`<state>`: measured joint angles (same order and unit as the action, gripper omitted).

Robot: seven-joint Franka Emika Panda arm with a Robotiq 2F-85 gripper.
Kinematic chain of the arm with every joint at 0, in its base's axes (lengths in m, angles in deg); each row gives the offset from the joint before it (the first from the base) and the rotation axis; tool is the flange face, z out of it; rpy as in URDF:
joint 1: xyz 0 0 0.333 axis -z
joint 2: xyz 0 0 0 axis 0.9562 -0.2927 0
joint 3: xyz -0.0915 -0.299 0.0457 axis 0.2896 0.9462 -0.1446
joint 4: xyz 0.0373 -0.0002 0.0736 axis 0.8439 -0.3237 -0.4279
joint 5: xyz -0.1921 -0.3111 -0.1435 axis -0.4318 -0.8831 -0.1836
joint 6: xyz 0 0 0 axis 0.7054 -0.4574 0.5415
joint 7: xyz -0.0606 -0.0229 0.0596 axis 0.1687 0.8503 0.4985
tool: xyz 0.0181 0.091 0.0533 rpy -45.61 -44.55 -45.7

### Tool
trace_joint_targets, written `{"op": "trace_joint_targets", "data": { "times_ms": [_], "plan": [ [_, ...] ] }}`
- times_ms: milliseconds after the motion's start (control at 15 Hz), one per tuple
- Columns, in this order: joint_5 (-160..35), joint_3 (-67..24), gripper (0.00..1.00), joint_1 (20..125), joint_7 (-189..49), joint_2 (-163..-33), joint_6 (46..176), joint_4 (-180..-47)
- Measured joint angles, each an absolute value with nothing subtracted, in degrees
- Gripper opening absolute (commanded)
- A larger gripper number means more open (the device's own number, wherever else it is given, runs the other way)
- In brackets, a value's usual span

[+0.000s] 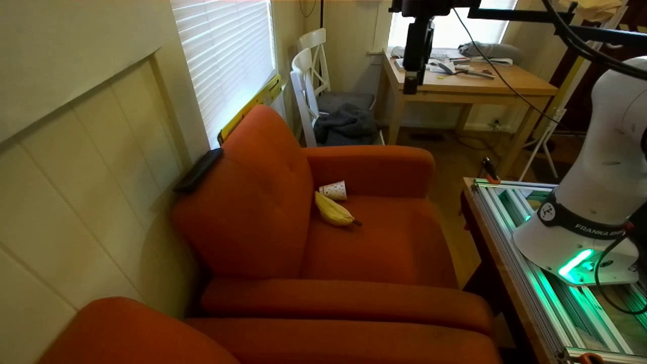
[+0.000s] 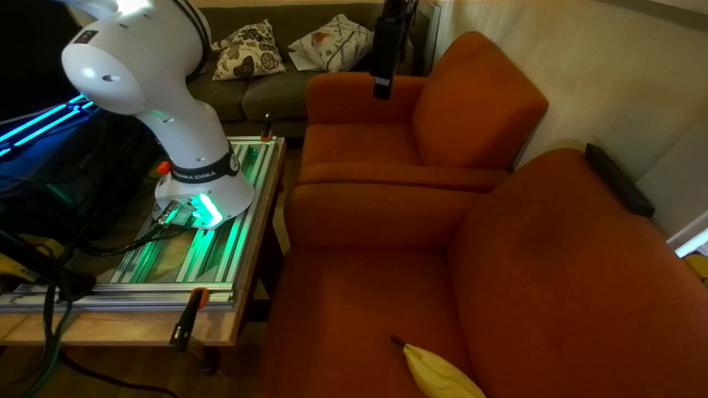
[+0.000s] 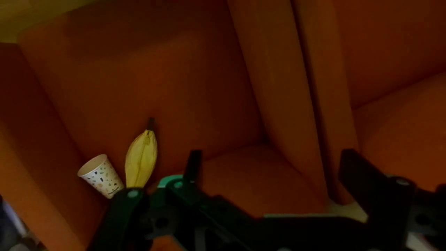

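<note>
An orange armchair [image 1: 328, 253] stands below the pincer [image 3: 271, 155], which hangs in the air well above it, its fingers [image 3: 193, 164] parted wide; the grip is empty and touches nothing. On the chair's seat [image 1: 389, 242] lies a yellow banana [image 3: 141, 160], its dark stem [image 3: 151, 123] pointing away from the backrest [image 1: 252, 202]. Smaller, a speckled cup [image 3: 102, 176] lies on its side just beside the banana, between it and the armrest [image 1: 374, 162].
</note>
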<state>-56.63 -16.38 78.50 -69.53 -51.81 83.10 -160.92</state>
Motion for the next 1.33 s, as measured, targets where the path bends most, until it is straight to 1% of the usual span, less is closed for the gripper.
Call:
{"op": "trace_joint_targets", "data": {
  "times_ms": [600,800,1133,1333],
  "plan": [
    [-53.60,-21.54,1.00,79.62,-49.46,-63.85,106.35,-157.72],
    [-53.60,-21.97,1.00,79.91,-47.14,-66.34,107.97,-156.61],
    [-53.65,-21.97,1.00,80.07,-47.03,-66.52,108.13,-156.30],
    [-54.44,-22.28,1.00,80.67,-43.40,-67.05,113.59,-156.31]
  ]
}}
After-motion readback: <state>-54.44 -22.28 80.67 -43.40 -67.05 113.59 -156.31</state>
